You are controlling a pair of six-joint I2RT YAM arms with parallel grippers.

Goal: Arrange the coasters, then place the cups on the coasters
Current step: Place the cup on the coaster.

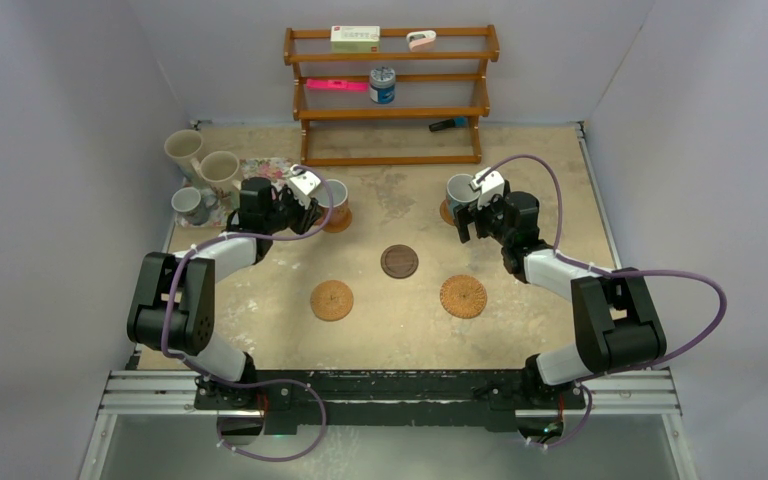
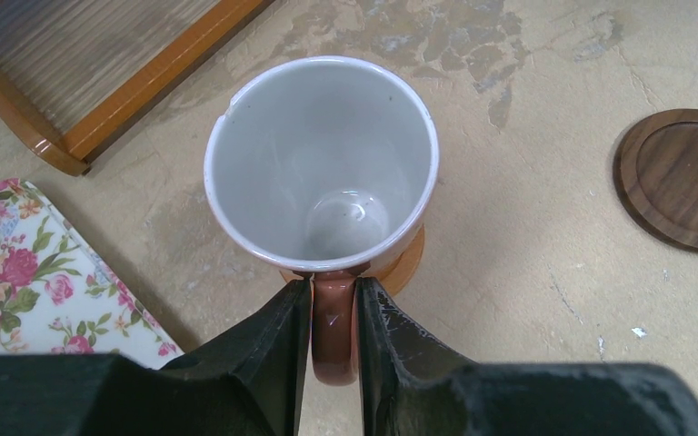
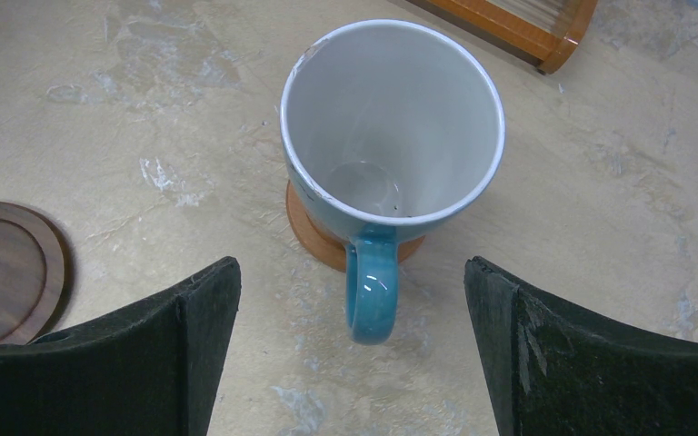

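Wrist views: left end effector (image 2: 333, 292) grips orange-brown mug (image 2: 321, 154), right end effector (image 3: 350, 268) wide.

A: Which colours do we record for the cups?
B: We record the orange-brown mug (image 2: 320, 163) as white inside; the blue mug (image 3: 391, 118) likewise.
A: And the flat items?
B: We note a dark brown wood-grain coaster (image 2: 682, 177) and a tray (image 2: 9, 272) with pink roses on white.

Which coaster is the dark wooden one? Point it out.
The central dark brown coaster: smooth wood, whereas the other four are tan-orange.
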